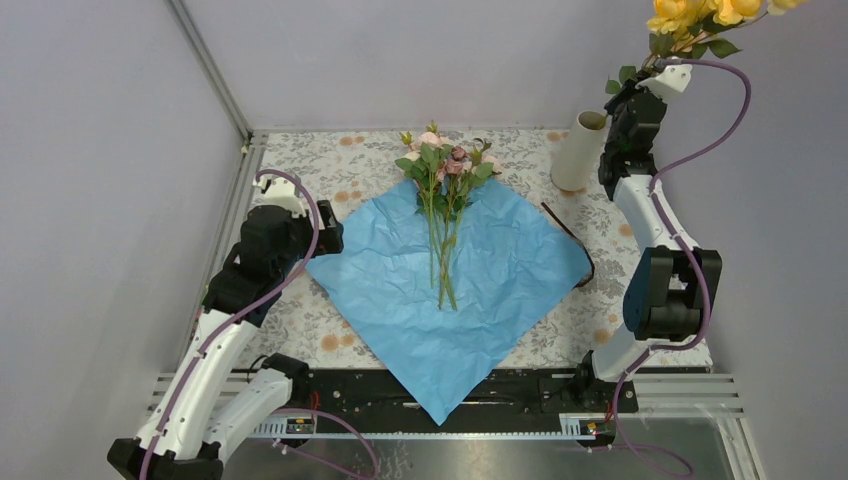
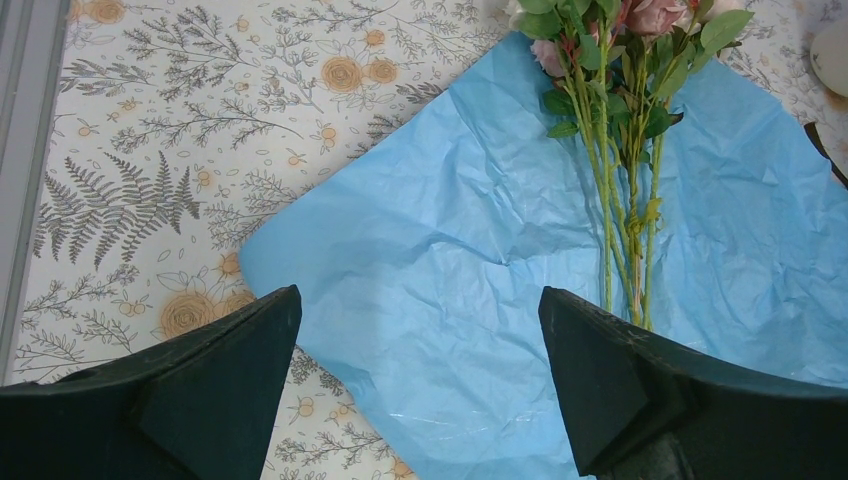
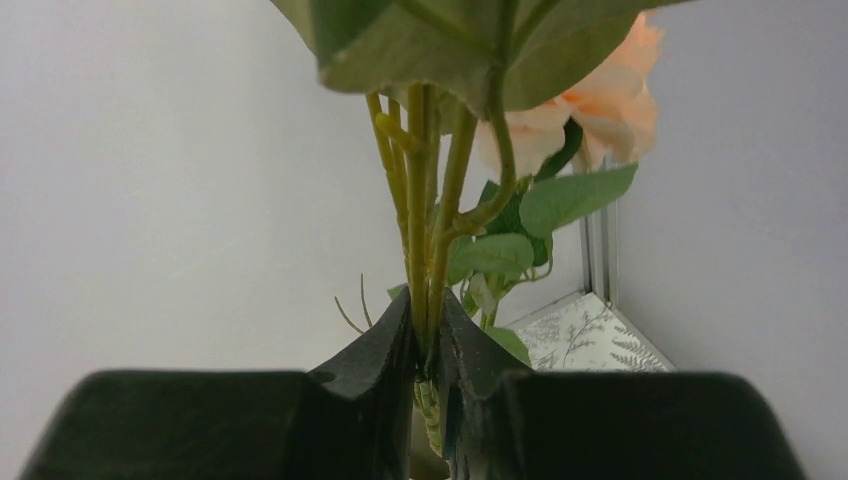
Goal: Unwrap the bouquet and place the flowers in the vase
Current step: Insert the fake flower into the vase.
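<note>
- The unwrapping looks done: the blue paper point(image 1: 470, 290) lies spread flat on the tabletop point(image 1: 330, 160), mid-frame, with the ribbon point(image 1: 562, 222) loose at its right edge.
- My right fingers point(image 3: 385, 350) are pinched narrow on the stems of the yellow roses point(image 1: 700, 15). I hold them high at the upper right, above the vase point(image 1: 580, 150), and they are not yet in it.
- My left fingers point(image 2: 230, 360) stand wide, holding nothing, over the paper's left corner.
- Left to do: the pink and cream roses point(image 1: 445, 165) lie on the paper, waiting.

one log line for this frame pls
right tool: shut on yellow flowers, near vase | left tool: open, over blue paper | pink flowers: lying on paper
</note>
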`<move>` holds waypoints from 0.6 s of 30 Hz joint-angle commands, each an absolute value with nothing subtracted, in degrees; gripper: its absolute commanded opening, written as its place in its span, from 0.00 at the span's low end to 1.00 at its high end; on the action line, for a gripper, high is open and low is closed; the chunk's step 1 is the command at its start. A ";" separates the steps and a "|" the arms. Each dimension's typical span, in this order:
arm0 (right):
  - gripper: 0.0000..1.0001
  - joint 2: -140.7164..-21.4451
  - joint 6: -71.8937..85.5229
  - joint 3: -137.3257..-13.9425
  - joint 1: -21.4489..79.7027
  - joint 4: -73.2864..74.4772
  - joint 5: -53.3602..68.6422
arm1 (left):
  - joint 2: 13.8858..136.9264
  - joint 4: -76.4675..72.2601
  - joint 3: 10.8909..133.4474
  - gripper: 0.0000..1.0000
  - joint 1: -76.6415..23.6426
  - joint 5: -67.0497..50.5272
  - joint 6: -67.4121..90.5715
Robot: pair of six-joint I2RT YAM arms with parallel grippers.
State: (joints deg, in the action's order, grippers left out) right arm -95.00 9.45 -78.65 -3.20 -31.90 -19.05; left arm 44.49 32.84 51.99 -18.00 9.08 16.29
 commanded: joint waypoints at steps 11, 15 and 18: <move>0.02 -96.50 14.64 -71.88 -3.25 -35.06 -22.94 | 44.30 29.71 52.14 0.99 -17.49 8.76 15.76; 0.03 -97.68 14.83 -72.41 -3.25 -33.65 -22.68 | 44.11 29.71 52.12 0.99 -17.49 8.88 15.75; 0.03 -98.28 15.28 -73.02 -3.25 -32.52 -22.32 | 44.10 29.71 52.12 0.99 -17.45 8.75 15.81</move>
State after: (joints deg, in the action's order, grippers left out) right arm -97.43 14.55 -71.44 -3.20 -33.21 -20.56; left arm 44.73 32.77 51.99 -17.87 9.02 16.32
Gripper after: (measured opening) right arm 0.163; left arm 0.989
